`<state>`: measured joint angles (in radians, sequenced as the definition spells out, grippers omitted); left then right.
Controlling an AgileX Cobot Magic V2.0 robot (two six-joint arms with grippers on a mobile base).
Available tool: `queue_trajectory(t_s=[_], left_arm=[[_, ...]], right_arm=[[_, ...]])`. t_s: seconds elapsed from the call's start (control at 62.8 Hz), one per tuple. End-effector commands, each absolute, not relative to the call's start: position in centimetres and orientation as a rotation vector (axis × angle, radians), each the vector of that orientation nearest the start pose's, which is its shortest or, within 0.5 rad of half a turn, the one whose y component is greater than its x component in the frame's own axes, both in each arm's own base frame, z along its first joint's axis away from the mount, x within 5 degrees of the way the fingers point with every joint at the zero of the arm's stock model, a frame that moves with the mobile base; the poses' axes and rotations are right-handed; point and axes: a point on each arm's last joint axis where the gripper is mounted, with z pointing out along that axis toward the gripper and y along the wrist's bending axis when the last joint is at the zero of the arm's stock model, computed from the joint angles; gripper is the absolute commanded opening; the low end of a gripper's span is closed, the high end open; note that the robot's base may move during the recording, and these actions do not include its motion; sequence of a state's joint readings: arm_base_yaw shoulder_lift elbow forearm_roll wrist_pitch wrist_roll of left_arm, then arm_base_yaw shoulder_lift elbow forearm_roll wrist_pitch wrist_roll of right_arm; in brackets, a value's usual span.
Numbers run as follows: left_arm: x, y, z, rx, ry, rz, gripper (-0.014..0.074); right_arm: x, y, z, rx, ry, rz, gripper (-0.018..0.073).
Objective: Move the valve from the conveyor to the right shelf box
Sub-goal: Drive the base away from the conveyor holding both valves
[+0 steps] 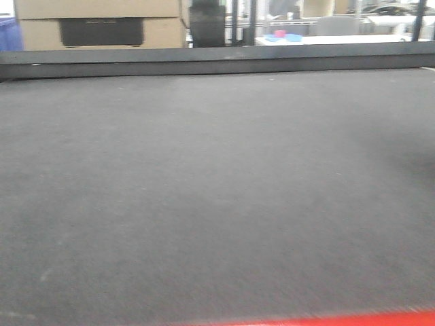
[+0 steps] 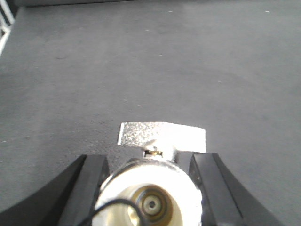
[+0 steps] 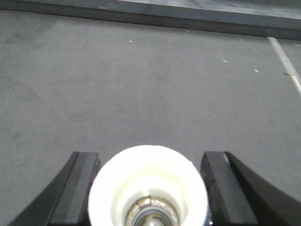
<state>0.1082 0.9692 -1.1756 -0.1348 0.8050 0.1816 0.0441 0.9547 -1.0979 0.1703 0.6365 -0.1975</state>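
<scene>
The conveyor (image 1: pixel 217 190) is a wide dark grey belt with a black rail (image 1: pixel 217 60) along its far side. No valve or gripper shows in the front view. In the left wrist view, my left gripper (image 2: pixel 149 157) is shut on a silver valve (image 2: pixel 162 136). Its flat handle points away from me and its open end faces the camera. In the right wrist view, my right gripper (image 3: pixel 149 155) is shut on a second valve (image 3: pixel 148 179), of which only the pale round end shows. Belt lies under both. The shelf and its box are out of view.
Cardboard boxes (image 1: pixel 102 20) stand behind the rail at the back left. A white table with small blue and pink items (image 1: pixel 285 35) is at the back right. A red edge (image 1: pixel 340 319) runs along the near side. A white line (image 3: pixel 284 61) crosses the belt's right.
</scene>
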Motion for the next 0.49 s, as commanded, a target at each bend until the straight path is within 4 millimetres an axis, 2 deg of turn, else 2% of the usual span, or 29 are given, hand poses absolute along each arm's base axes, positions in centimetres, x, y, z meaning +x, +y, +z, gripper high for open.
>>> queue_trajectory(t_s=[0.0,0.478], left_arm=[[18.48,1.01,43.84,0.029,1.99,0.012,-0.0111],[18.43,1.01,43.89,0.028,1.988,0.013,-0.0111]], right_arm=[[18.82,1.64,43.4,-0.158,1.855,0.072,-0.0154],[18.82,1.64,43.4,-0.158,1.855,0.072,-0.0154]])
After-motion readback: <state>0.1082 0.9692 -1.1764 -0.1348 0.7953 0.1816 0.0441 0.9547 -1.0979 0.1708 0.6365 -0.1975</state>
